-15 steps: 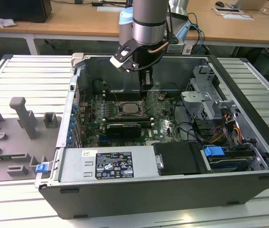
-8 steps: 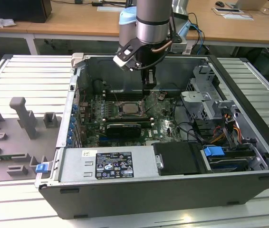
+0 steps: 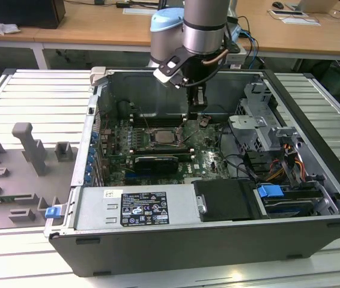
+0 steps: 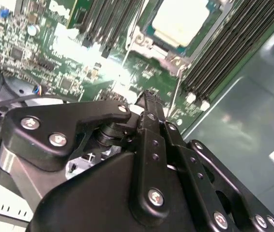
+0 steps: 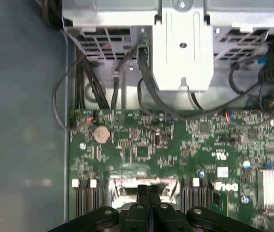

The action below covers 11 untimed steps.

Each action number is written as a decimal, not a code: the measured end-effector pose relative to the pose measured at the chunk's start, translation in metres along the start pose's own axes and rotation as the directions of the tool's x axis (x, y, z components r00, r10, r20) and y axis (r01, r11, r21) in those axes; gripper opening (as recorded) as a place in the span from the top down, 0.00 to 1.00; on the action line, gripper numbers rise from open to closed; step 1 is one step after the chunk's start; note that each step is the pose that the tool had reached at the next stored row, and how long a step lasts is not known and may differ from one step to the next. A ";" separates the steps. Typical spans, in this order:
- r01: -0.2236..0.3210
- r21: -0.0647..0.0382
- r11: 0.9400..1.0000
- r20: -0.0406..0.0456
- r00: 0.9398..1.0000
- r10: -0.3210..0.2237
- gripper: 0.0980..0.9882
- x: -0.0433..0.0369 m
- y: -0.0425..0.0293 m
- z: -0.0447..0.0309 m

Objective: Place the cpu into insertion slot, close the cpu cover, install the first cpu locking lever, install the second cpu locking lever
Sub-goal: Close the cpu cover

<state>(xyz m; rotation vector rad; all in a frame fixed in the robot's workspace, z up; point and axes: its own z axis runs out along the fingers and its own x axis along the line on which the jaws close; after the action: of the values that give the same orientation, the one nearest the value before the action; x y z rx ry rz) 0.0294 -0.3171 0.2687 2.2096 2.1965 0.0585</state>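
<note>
End effector (image 5: 148, 189): fingers pressed together, nothing held, hanging just beside the insertion slot (image 3: 164, 137) mid-motherboard (image 3: 209, 159). Cpu (image 4: 181, 19) lies in the slot. Risk: tip slips off thin locking lever (image 4: 175, 92) and scrapes memory slots (image 4: 224, 53).

Arm (image 3: 205, 24) pointing down, jaws pressed together

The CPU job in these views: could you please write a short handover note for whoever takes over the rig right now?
The gripper is shut, holding nothing that shows, hovering over the motherboard beside the socket.
The cpu sits in the insertion slot; the cpu cover looks lowered around it.
Done: cpu placed, cover apparently down.
Left: both locking levers; a thin metal rod, probably a lever, runs beside the gripper, and I cannot tell whether either is latched.
</note>
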 end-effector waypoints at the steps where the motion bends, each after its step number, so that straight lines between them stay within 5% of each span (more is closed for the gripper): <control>1: 0.002 0.000 1.000 0.000 1.000 -0.002 0.99 0.0000 0.0037 0.0003; 11: 0.008 0.000 1.000 0.000 1.000 -0.008 0.99 0.0001 0.0187 0.0029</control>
<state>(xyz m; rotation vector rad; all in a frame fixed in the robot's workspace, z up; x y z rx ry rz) 0.0482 -0.3171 0.2666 2.2005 2.2059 0.0584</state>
